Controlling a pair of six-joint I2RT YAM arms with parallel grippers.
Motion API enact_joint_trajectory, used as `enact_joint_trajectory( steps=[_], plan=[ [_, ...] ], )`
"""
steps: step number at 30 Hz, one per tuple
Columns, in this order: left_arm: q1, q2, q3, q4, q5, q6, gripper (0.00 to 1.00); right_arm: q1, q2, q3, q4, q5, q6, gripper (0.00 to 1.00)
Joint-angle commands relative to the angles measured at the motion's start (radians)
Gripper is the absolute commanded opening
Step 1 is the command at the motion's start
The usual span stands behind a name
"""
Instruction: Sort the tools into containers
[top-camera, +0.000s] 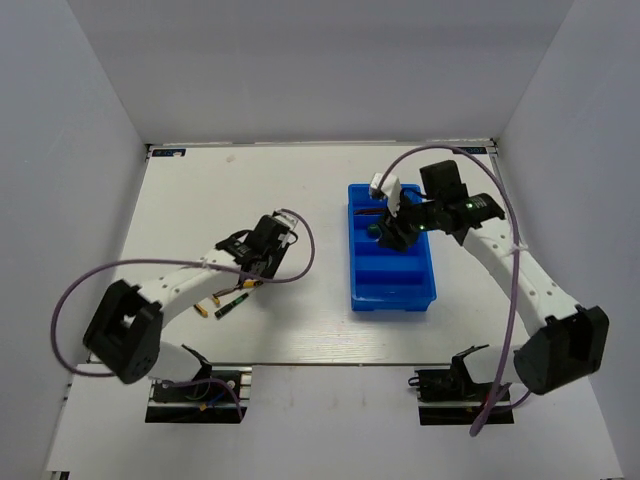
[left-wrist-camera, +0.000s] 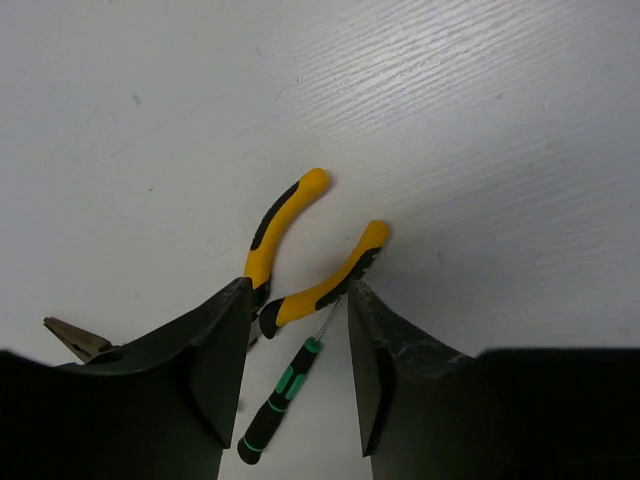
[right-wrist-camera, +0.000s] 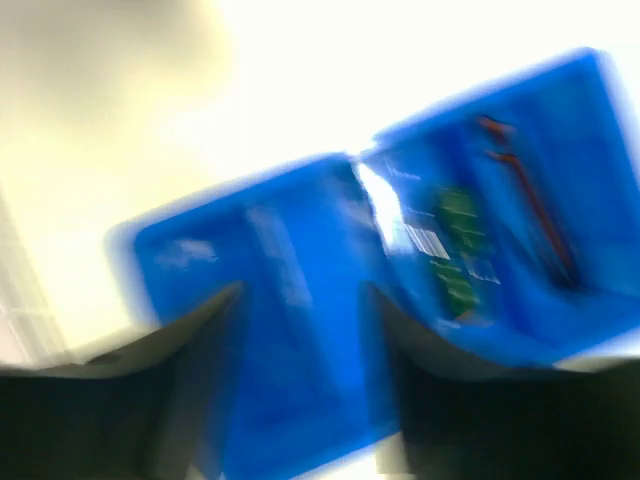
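The left gripper (left-wrist-camera: 298, 300) hangs low over the white table (top-camera: 300, 190) with its fingers spread and nothing between them gripped. The slim dark-green tool (left-wrist-camera: 280, 395) lies in the gap between the fingers. Its long axis runs at a slant along that gap, so the fingers would close across its shaft. The yellow-handled pliers (left-wrist-camera: 272, 228) lie just beyond, touching or all but touching the slim tool's tip. Their two handles splay away past the fingertips and their nose pokes out behind one finger. Both tools lie on the left of the table, well apart from the blue tray (top-camera: 392, 302) on the right, and the left arm is plainly the nearer. The right gripper (top-camera: 388, 232) hovers over the tray's far compartments, where green and thin dark tools already lie. Its wrist view is badly blurred, but its fingers appear parted and empty
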Motion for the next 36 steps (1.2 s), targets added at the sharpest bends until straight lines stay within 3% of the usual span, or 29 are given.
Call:
enact_joint_trajectory(
  steps=[1,2,4,6,11,21,27,29,31,34,36],
  plan=[
    [0.013,0.096,0.084,-0.066,-0.038,-0.025,0.54,-0.003,-0.082,-0.045,-0.229,-0.371,0.001,0.47],
    [0.013,0.138,0.094,-0.066,-0.038,-0.025,0.55,-0.005,-0.143,-0.085,-0.208,-0.373,0.013,0.32],
    [0.042,0.150,0.103,-0.066,-0.029,-0.013,0.56,-0.017,-0.185,-0.156,-0.158,-0.391,0.035,0.11],
    [0.080,0.178,0.103,-0.034,0.013,-0.013,0.58,-0.026,-0.260,-0.241,-0.131,-0.404,0.042,0.11],
    [0.148,0.273,0.138,-0.022,0.086,0.021,0.58,-0.050,-0.343,-0.321,-0.094,-0.435,0.069,0.17],
    [0.223,0.406,0.192,-0.022,0.228,0.039,0.46,-0.104,-0.381,-0.328,-0.102,-0.458,0.059,0.17],
    [0.254,0.417,0.192,-0.031,0.238,0.048,0.23,-0.123,-0.392,-0.329,-0.096,-0.468,0.062,0.17],
    [0.254,0.426,0.209,-0.031,0.238,0.048,0.07,-0.130,-0.392,-0.337,-0.091,-0.468,0.073,0.21],
    [0.263,0.426,0.258,-0.031,0.238,0.048,0.01,-0.135,-0.395,-0.340,-0.076,-0.465,0.087,0.30],
    [0.263,0.417,0.353,-0.007,0.264,0.048,0.00,-0.138,-0.399,-0.357,-0.061,-0.459,0.102,0.48],
    [0.253,0.396,0.437,0.006,0.298,0.033,0.00,-0.147,-0.393,-0.369,-0.051,-0.459,0.105,0.51]
  ],
)
